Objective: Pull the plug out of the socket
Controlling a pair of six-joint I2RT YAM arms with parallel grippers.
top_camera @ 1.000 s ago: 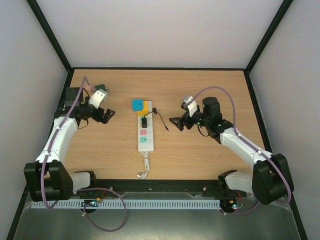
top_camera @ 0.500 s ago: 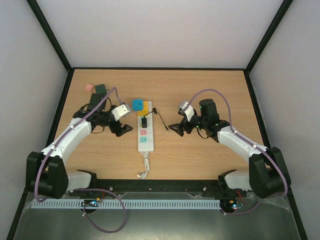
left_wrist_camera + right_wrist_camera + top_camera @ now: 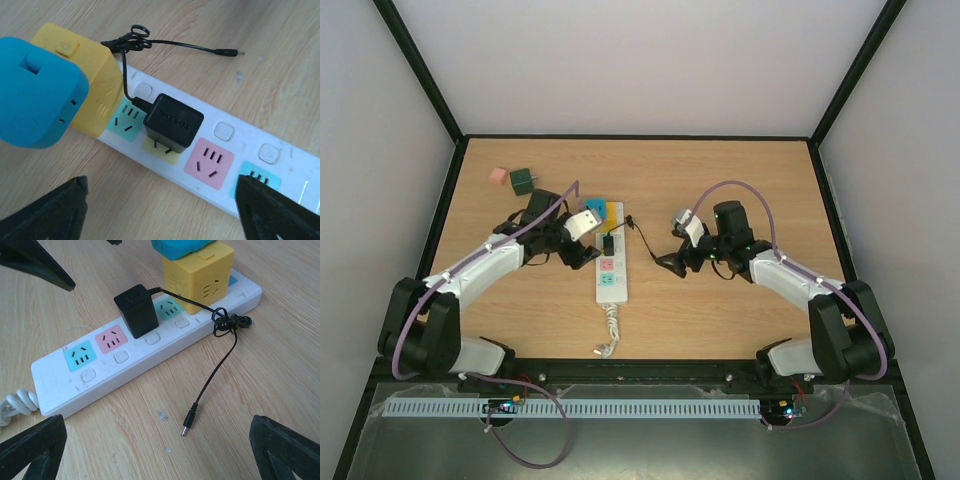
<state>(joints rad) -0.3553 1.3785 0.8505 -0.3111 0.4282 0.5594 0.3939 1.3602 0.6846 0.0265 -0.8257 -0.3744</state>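
The socket (image 3: pixel 610 272) is a long white strip lying lengthwise in the middle of the table. A black plug (image 3: pixel 608 245) sits in its yellow outlet, trailing a thin black cable (image 3: pixel 642 240). At the strip's far end stand a yellow cube adapter (image 3: pixel 610 212) and a blue one (image 3: pixel 594 208). My left gripper (image 3: pixel 583 256) hovers open just left of the strip. In the left wrist view the plug (image 3: pixel 173 120) lies ahead of the left gripper (image 3: pixel 160 220), with bare wood and the socket's (image 3: pixel 239 150) edge between its fingers. My right gripper (image 3: pixel 672 262) is open to the right; the plug (image 3: pixel 136 310) stands beyond it.
A pink cube (image 3: pixel 498 175) and a dark green cube (image 3: pixel 522 180) sit at the back left. The strip's coiled white cord (image 3: pixel 609 325) runs toward the near edge. The cable's barrel tip (image 3: pixel 190 419) lies loose on the wood in front of my right gripper (image 3: pixel 157 455).
My left arm has swung right from the back left to the strip's side, its jaws narrowing slightly. My right gripper has edged left toward the strip.
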